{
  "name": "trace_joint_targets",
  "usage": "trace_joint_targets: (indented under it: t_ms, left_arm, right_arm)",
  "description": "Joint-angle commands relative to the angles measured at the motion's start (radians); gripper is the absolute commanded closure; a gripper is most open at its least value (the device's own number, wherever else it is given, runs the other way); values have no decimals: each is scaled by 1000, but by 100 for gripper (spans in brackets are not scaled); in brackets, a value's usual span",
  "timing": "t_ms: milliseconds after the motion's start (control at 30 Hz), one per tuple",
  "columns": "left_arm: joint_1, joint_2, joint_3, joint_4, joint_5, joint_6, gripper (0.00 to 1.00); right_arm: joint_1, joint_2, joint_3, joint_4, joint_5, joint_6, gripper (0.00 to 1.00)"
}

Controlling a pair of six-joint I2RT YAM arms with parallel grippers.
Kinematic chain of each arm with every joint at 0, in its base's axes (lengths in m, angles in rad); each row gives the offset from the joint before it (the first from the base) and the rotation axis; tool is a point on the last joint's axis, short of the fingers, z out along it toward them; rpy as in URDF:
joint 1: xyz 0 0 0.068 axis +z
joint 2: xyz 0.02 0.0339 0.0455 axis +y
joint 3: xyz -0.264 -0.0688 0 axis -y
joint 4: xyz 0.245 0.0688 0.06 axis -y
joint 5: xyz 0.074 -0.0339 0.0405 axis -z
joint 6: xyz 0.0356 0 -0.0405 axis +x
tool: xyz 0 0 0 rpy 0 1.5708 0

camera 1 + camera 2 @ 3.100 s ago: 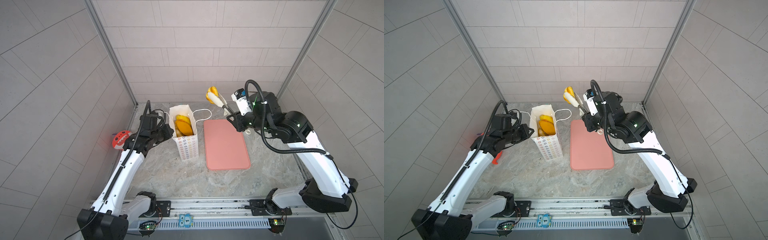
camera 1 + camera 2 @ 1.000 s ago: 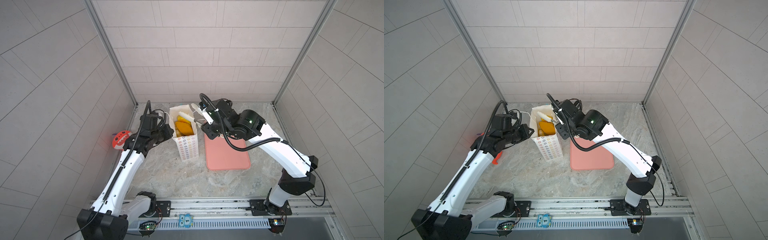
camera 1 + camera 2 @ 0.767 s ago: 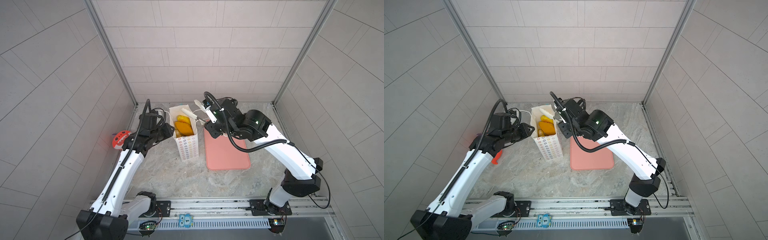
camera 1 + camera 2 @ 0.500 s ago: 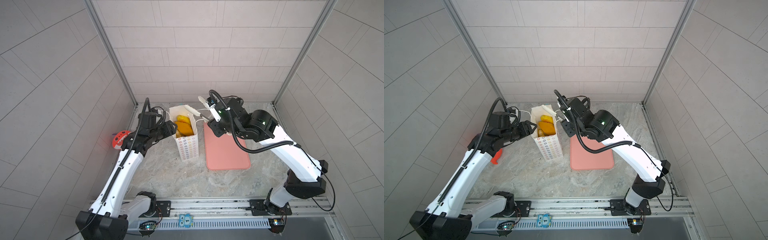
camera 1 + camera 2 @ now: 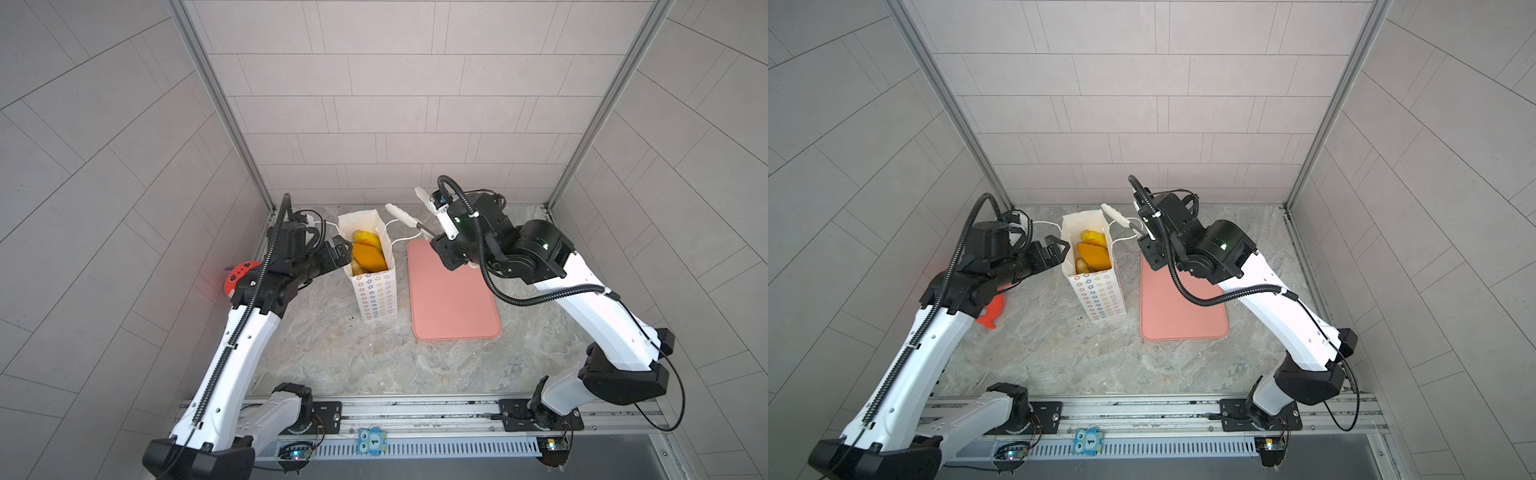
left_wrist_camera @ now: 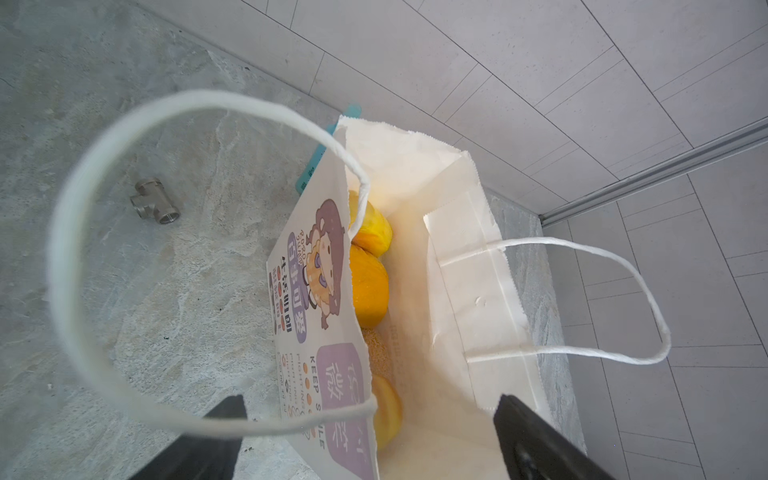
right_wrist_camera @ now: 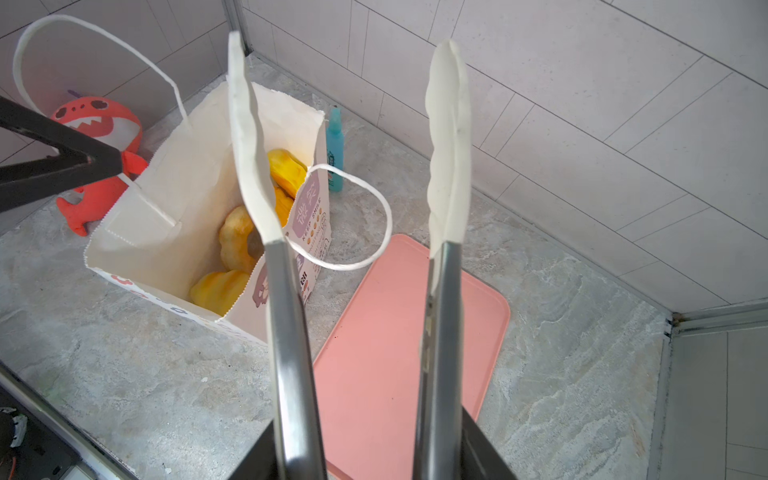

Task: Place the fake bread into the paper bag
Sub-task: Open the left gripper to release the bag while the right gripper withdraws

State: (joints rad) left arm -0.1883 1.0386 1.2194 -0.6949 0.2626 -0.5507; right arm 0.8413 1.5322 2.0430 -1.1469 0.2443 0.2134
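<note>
Fake bread [image 5: 1094,255] sits in paper bag [image 5: 1100,295]; left pincer [image 5: 1059,243] gapes empty at rim; right pincer [image 7: 372,451] grips tongs [image 7: 286,332].

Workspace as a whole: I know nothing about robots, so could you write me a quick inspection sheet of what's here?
Surface: grey stone-look tabletop; bare pink tray lying flat on it.
Job's things: paper bag upright, mouth open; fake bread inside it, none seen outside.
Clutter: red shark plush; teal bottle by the back wall; metal pipe tee.
Claws: left claw open beside the bag, holding nothing; right claw shut on tongs, whose white tips are apart and empty.
Cables: black ribbed hose along each arm.
Surroundings: grey tiled walls; metal rail at the front.
</note>
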Motion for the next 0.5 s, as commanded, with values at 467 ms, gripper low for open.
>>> trace_joint_targets:
  t_ms: [467]
  left_arm:
    - [56,-58,243,-85,-296,123,0]
  right_arm:
    - [-413,-240,-236,175,-57,29,49]
